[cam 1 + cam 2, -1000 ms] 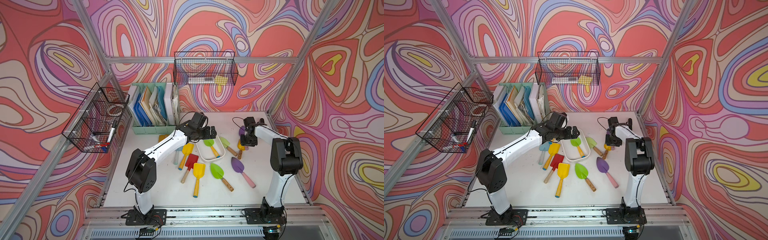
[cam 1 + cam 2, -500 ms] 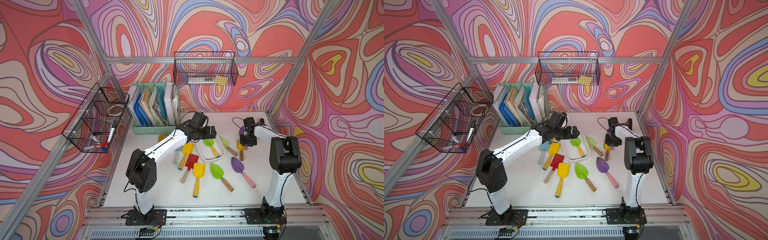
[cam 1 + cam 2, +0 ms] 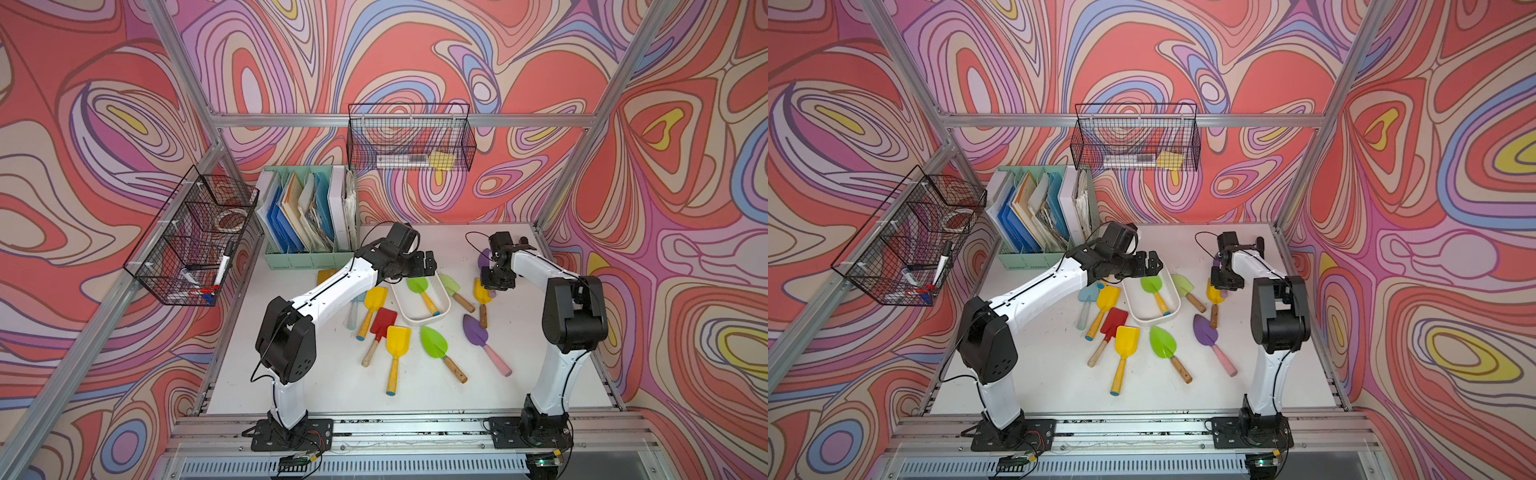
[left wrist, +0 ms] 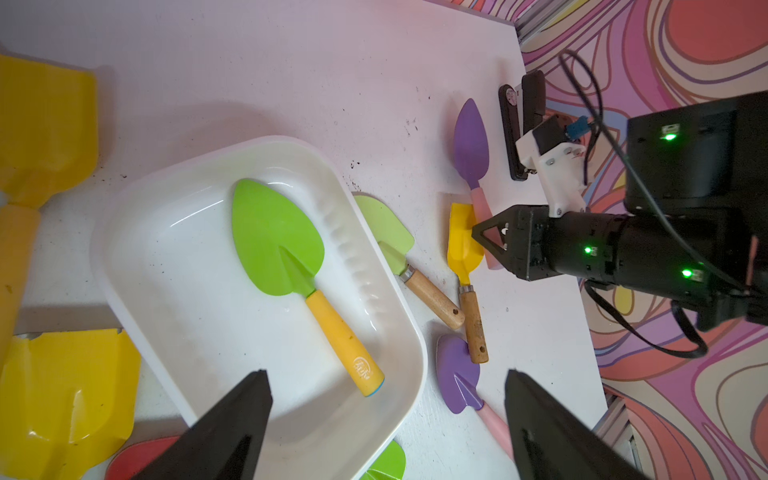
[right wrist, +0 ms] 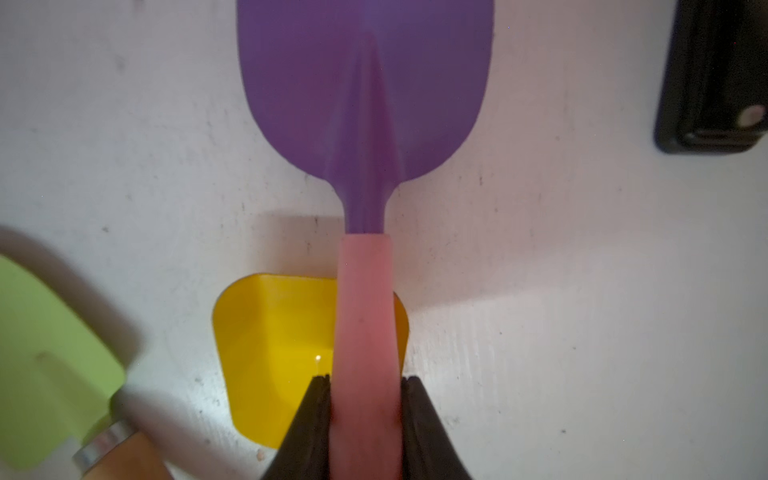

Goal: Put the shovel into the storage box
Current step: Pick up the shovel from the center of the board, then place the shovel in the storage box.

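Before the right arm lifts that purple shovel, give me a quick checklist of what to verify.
1. Right gripper shut on the purple shovel, fingers either side of its pink handle: ok.
2. Shovel free of neighbours: not ok, its handle crosses a yellow shovel.
3. Room in the box: ok, it holds a single green shovel, with bare floor beside it.
4. Left gripper open and holding nothing: ok.
5. Path to the box clear: not ok, the left gripper hangs above the box's rim.
6. Whether the handle will slip when lifted: cannot tell.
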Controlling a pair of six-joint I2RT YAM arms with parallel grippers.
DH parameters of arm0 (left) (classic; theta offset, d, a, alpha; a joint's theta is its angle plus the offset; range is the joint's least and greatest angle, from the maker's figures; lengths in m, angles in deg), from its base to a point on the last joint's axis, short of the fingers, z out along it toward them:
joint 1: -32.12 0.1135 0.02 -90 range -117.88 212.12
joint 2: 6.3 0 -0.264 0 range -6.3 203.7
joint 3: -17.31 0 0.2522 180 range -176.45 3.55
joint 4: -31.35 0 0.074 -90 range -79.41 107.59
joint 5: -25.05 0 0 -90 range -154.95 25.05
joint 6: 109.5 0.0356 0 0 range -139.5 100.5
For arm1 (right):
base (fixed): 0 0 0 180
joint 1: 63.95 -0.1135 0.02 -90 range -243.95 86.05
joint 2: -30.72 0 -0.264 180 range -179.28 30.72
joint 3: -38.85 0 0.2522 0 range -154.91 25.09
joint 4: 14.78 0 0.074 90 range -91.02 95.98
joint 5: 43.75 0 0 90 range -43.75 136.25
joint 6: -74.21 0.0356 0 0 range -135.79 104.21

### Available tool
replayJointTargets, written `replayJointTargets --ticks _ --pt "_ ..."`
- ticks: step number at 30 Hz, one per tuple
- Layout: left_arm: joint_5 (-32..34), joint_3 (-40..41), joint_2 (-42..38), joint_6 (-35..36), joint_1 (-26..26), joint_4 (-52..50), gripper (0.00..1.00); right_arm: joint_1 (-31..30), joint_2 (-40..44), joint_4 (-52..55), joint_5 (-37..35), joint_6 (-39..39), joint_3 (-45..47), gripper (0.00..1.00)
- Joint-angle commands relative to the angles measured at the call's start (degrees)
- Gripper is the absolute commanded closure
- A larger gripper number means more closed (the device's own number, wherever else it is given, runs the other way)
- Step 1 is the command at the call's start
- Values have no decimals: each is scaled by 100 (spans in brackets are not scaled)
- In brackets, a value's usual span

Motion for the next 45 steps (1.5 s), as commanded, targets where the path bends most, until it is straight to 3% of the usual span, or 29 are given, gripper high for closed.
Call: replayJointTargets --ticks 1,14,28,37,45 --pt "-130 -227 129 58 -19 49 6 35 603 9 177 -170 3 100" --pt "-643 -343 483 -35 33 978 9 -171 2054 333 1724 -819 722 100" --pt "-835 -471 819 -170 62 1210 23 -1152 2314 524 1885 -613 656 100" --pt "-573 -454 936 -203 102 1210 29 -1506 2390 519 1967 -508 567 100" --pt "-452 -412 1000 -311 139 1541 45 -1625 2404 498 2053 -497 572 100"
